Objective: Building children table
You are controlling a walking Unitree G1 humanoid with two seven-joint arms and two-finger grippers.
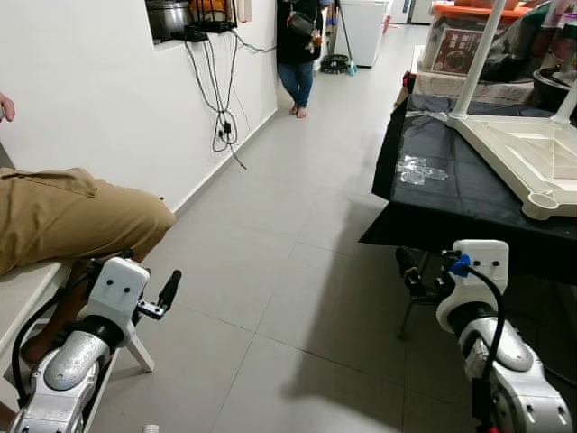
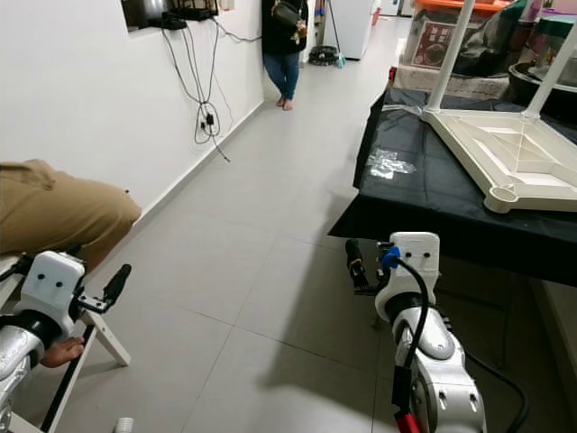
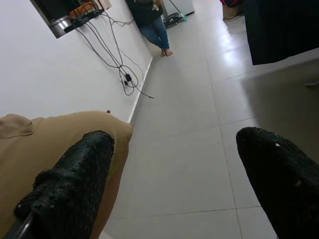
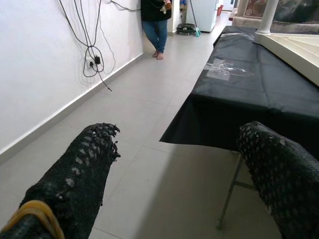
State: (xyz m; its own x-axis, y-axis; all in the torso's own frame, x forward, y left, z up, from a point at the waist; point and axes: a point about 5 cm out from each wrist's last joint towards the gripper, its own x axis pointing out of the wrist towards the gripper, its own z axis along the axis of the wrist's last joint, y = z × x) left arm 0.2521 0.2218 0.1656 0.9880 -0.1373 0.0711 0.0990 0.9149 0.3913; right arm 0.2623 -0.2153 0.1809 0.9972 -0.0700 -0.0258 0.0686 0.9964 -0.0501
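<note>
A white children's table (image 1: 514,149) lies upside down on a bigger table draped in black cloth (image 1: 451,203) at my right. Two white legs (image 1: 478,54) stand up from it. Strips of clear tape are stuck on the cloth beside it. My right gripper (image 1: 413,272) hangs open and empty just before the cloth's near edge, short of the white table. In the right wrist view, its fingers (image 4: 84,169) frame the cloth edge. My left gripper (image 1: 165,296) is open and empty low at my left, over the floor beside a seated person's knee.
A person in khaki trousers (image 1: 72,216) sits on a white bench (image 1: 135,347) at my left. Another person (image 1: 297,54) stands far down the corridor. Cables (image 1: 221,108) hang on the left wall. Boxes (image 1: 460,45) are stacked beyond the black table. Grey tiled floor (image 1: 288,271) runs ahead.
</note>
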